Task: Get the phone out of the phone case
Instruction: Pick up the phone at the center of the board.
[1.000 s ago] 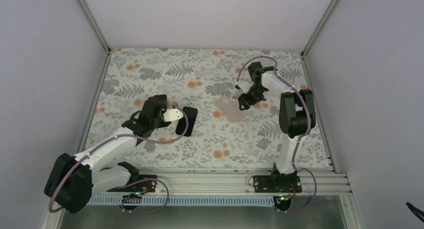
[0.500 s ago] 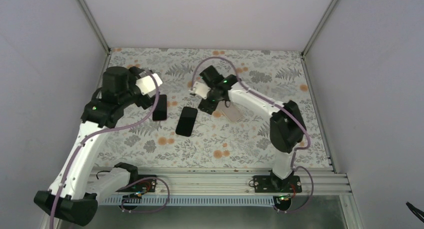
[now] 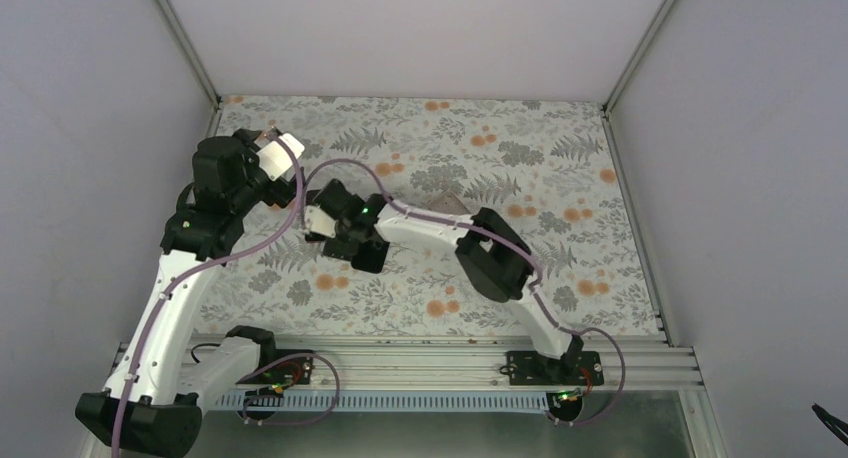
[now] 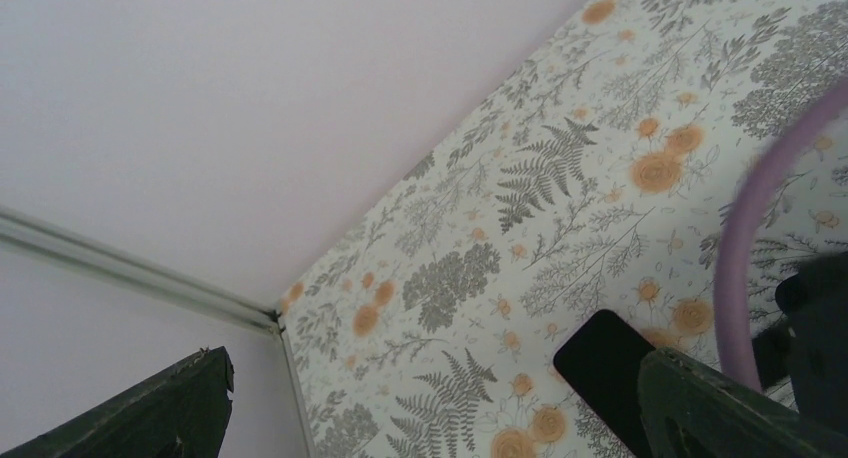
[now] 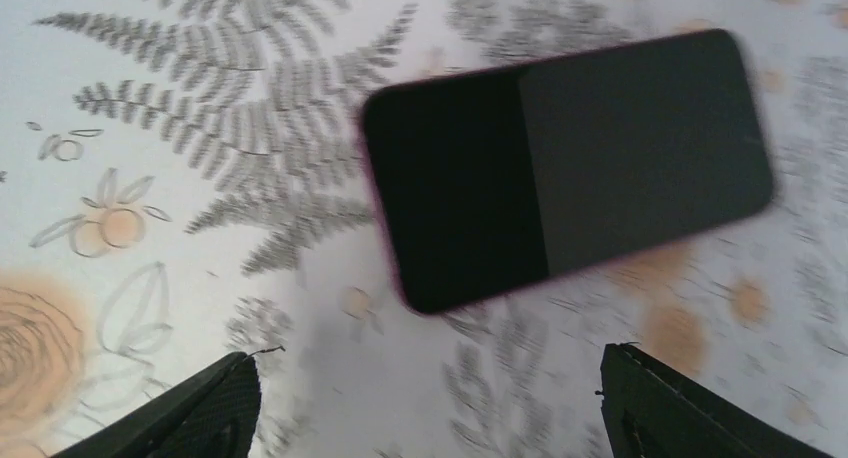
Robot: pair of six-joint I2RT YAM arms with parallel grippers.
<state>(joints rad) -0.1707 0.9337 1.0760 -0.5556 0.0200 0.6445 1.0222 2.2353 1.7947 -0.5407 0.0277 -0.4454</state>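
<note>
A black phone with a thin pink rim (image 5: 565,168) lies flat on the floral table, screen up. In the top view it (image 3: 372,258) lies at centre left, partly under my right gripper (image 3: 345,240). My right gripper (image 5: 425,408) hovers just short of the phone's long edge, open and empty, one finger at each side. My left gripper (image 3: 288,183) is raised at the far left, open and empty. In its wrist view (image 4: 430,418) one end of the phone (image 4: 610,363) shows next to the right finger.
A pale flat case-like rectangle (image 3: 446,198) lies at the table's centre, mostly hidden under my right forearm. The right arm and a purple cable (image 4: 745,248) fill the right side of the left wrist view. White walls close off the left, back and right.
My right arm has swung from just right of centre leftward to the phone. My left arm has lifted off the phone and pulled back up to the far left.
</note>
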